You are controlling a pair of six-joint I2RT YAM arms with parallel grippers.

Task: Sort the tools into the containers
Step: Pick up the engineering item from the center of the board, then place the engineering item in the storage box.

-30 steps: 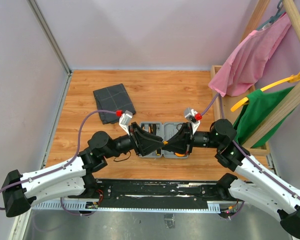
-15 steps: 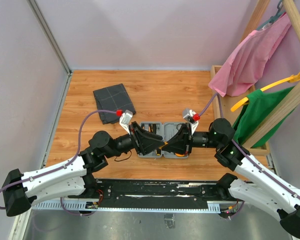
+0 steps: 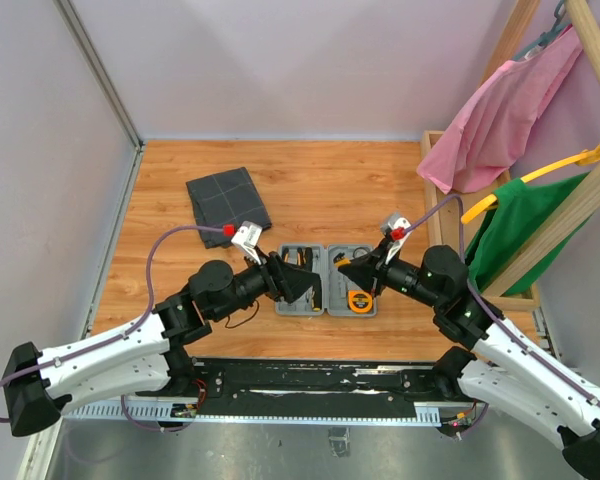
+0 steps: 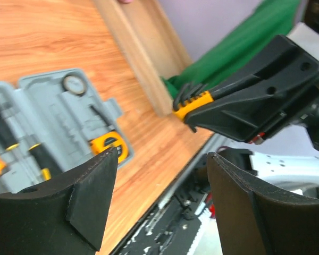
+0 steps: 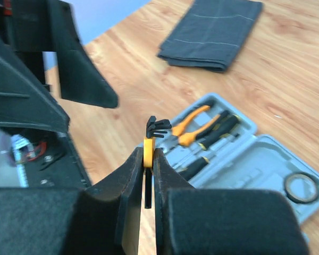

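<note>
Far left, the dark fabric pouch [image 3: 228, 205] lies flat on the tabletop [image 3: 180, 290], close to the left arm and with nothing on it.

The left pincer [image 3: 305, 287] has just changed. A second ago it met the other pincer nose to nose over the case, partly closed. Now its jaws stand spread and hold nothing, and it has drawn back toward its own side. It looks like a hand-over just finished.

With both arms pulled apart, the grey case [image 3: 325, 312] shows again, lying open. The orange-handled pliers [image 5: 194, 125] and the screwdrivers [image 5: 218, 133] sit in its moulded half. The black tape ring [image 5: 300, 187] and the round orange piece [image 3: 358, 300] are in the other half.

The right pincer [image 3: 352, 270] is clenched on the small orange bit holder [image 5: 148, 151], its black keys fanned out above the jaws. It has come down a little and back to the right, and hangs above the right half. So the holder is probably the last loose tool, and it still needs a seat in a container. Which recess suits it I cannot tell.

The left pincer still hovers over the case's left half, close to any path down there.

Far right, a wooden rack [image 3: 580, 205] with a pink garment [image 3: 505, 110] and a green one [image 3: 525, 225] stands just beside the right arm's elbow.
</note>
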